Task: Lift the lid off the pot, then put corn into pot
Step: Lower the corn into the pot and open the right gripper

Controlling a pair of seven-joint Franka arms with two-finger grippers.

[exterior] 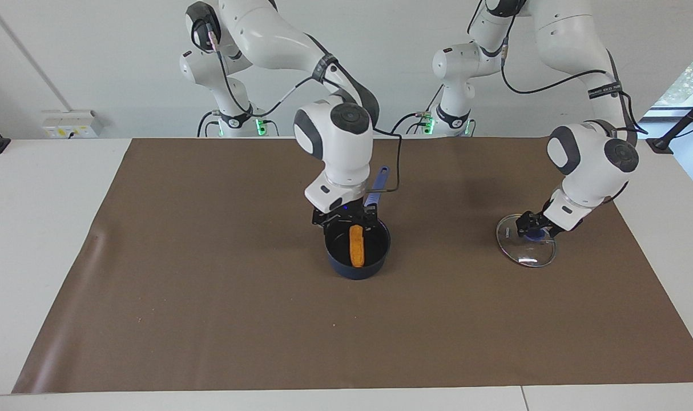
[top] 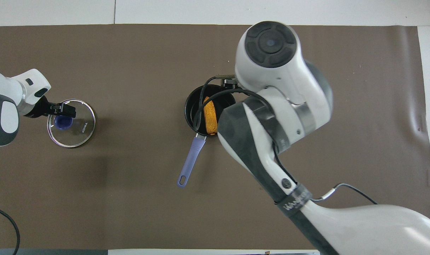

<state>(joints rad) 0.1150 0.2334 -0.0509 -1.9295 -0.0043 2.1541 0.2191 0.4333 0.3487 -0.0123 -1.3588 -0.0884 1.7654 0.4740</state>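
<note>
The dark navy pot (exterior: 346,268) stands mid-table with its light blue handle (exterior: 378,185) pointing toward the robots. It also shows in the overhead view (top: 192,106). The yellow-orange corn (exterior: 356,246) lies inside the pot, free of the fingers, and shows in the overhead view too (top: 210,115). My right gripper (exterior: 345,220) is moving, open, high above the table, off to the side of the corn. The glass lid (exterior: 529,254) lies flat on the mat toward the left arm's end, also in the overhead view (top: 77,131). My left gripper (exterior: 534,227) is low at its blue knob (top: 63,123).
A brown mat (exterior: 209,285) covers most of the white table. The right arm's forearm and cable hang over part of the pot in the overhead view.
</note>
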